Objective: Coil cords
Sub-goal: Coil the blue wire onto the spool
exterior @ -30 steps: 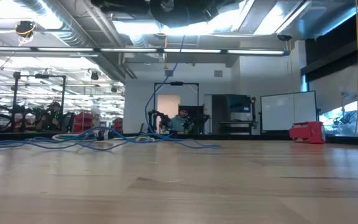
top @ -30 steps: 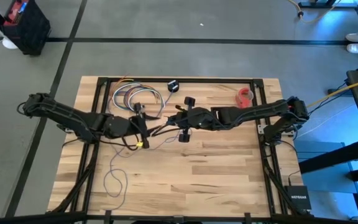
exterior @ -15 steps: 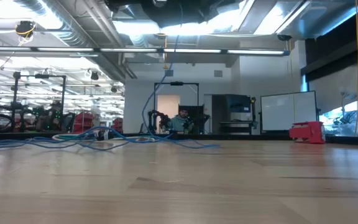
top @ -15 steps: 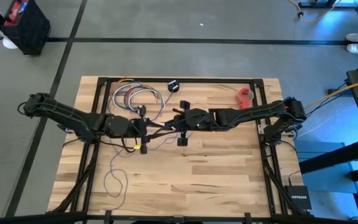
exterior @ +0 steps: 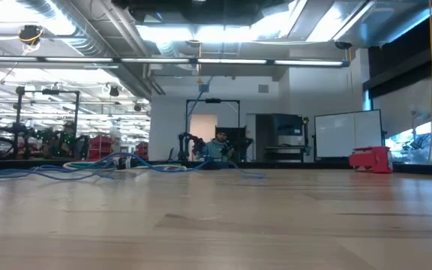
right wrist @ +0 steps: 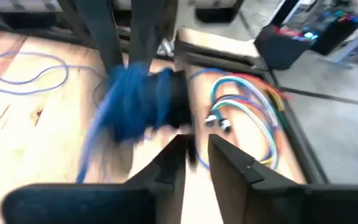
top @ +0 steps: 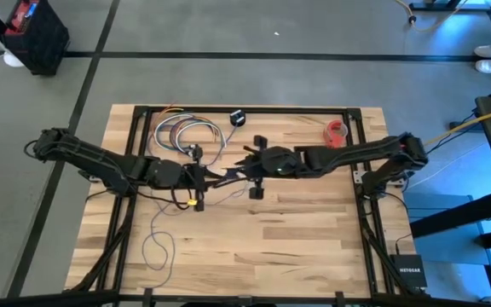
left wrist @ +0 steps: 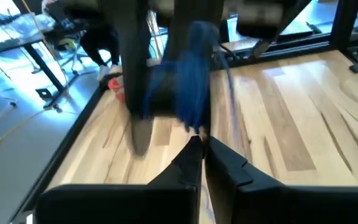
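Observation:
The cord's wound part is a blue bundle (left wrist: 188,87) held in the air over the table's middle, between my two grippers. Its loose end lies in thin lavender loops (top: 156,243) on the near left of the table. My left gripper (top: 217,177) reaches in from the left and is shut at the bundle's lower edge. My right gripper (top: 244,169) reaches in from the right. In the right wrist view the right gripper (right wrist: 196,152) has a narrow gap between its fingers, just short of the bundle (right wrist: 135,106). The cord's black disc end cannot be made out. My left gripper pinches the lower edge of the blue bundle (left wrist: 194,126) between its two fingertips (left wrist: 191,149), coming nearly level from the table's left. The bundle stands above the tips, clear of the table, and one strand (left wrist: 230,81) trails off it. My right gripper: I cannot tell whether it touches the bundle.
Multicoloured looped wires (top: 186,135) lie at the far left and also show in the right wrist view (right wrist: 247,106). A separate black disc (top: 237,118) sits at the far edge. A red tape roll (top: 337,131) is at the far right. Bare wood lies toward the near edge.
In the low view, the blue strand that hung from above down to the table still shows. Both arms have stayed nearly where they were, meeting over the table's middle.

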You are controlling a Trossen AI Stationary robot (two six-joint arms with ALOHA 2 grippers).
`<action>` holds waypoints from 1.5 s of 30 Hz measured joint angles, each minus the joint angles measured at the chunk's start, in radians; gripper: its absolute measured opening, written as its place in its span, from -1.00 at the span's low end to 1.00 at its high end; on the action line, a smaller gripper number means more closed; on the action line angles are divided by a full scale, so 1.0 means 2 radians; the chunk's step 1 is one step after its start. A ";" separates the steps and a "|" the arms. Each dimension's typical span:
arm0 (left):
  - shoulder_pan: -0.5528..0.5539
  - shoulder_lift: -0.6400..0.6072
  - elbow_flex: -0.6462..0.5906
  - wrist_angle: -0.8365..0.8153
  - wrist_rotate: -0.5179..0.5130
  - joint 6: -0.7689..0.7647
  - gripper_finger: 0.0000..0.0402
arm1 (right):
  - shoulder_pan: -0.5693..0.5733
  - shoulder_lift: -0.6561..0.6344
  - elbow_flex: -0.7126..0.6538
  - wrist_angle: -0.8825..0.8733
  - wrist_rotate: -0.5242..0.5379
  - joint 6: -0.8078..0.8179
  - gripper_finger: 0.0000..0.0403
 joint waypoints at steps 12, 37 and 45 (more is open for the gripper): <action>-0.001 -0.001 0.000 0.009 -0.001 0.006 -0.98 | 0.026 -0.068 0.000 -0.070 0.036 -0.006 -0.50; -0.007 -0.001 0.000 -0.013 -0.001 0.009 -0.99 | 0.007 -0.005 -0.001 0.039 -0.029 -0.047 -0.51; -0.007 -0.001 0.000 -0.012 -0.003 0.008 -0.97 | 0.007 -0.005 -0.001 0.033 -0.031 -0.060 -0.93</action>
